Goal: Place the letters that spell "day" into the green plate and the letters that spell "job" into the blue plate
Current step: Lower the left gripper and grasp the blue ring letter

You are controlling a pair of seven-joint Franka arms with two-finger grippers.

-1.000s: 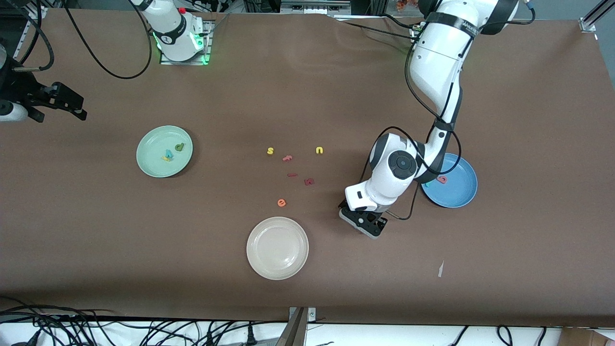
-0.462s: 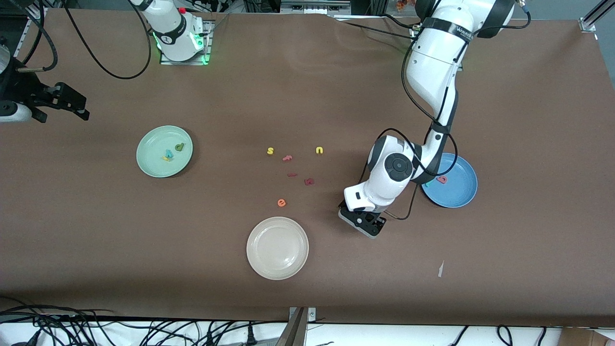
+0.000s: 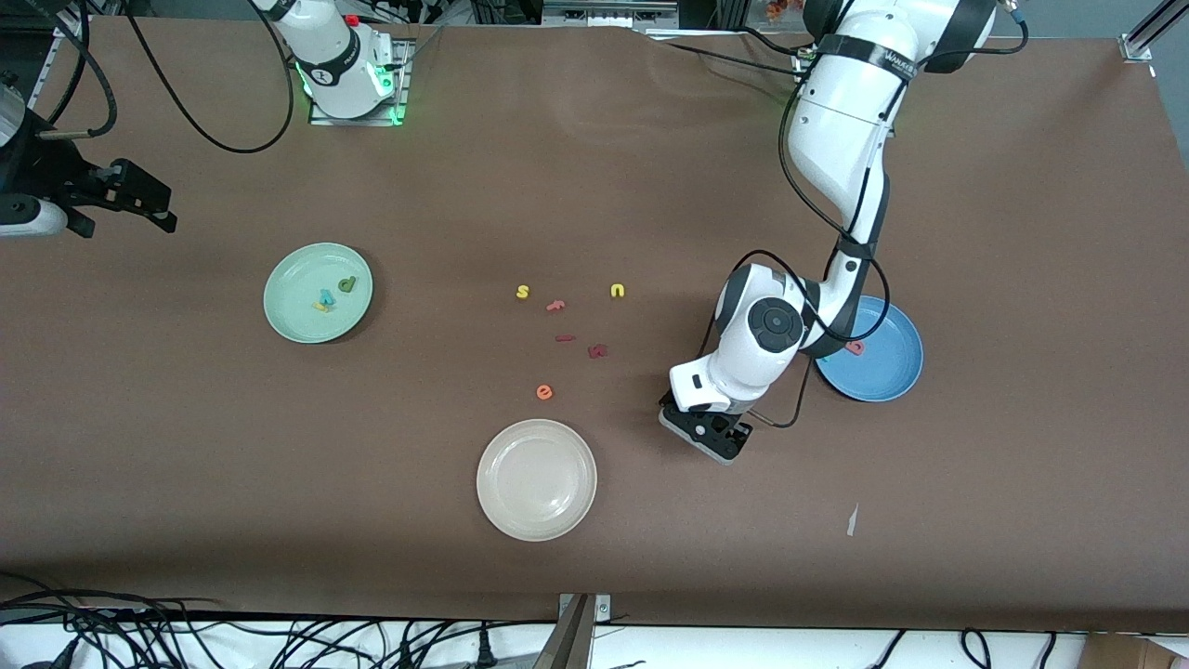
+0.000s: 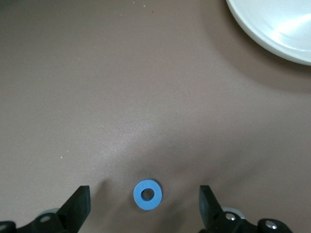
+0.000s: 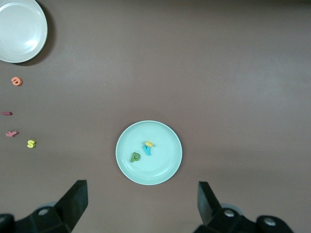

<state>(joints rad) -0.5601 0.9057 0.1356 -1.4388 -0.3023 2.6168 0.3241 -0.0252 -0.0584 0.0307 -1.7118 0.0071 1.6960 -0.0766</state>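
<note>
Blue ring-shaped o (image 4: 147, 195) lies untouched between the left gripper (image 4: 145, 208)'s wide-apart fingers.

- The brown tabletop (image 3: 594, 548) has a matt, cloth-like cover with faint creases.
- The round cream-white plate (image 3: 536, 479) is smooth and glossy, with bright glints.
- The small blue foam ring letter (image 4: 147, 194) looks matt and soft.
- The round pale mint-green plate (image 5: 148, 152) has a smooth satin sheen.

Brown worktop (image 3: 594, 520) bearing three plates: green plate (image 3: 288, 321) at nine o'clock, blue plate (image 3: 894, 376) at three, cream-white plate (image 3: 536, 479) at six. Near centre, loose yellow s (image 3: 522, 292), yellow u (image 3: 618, 291), orange e (image 3: 544, 392). Blue o (image 4: 147, 195) flat on bare worktop.
</note>
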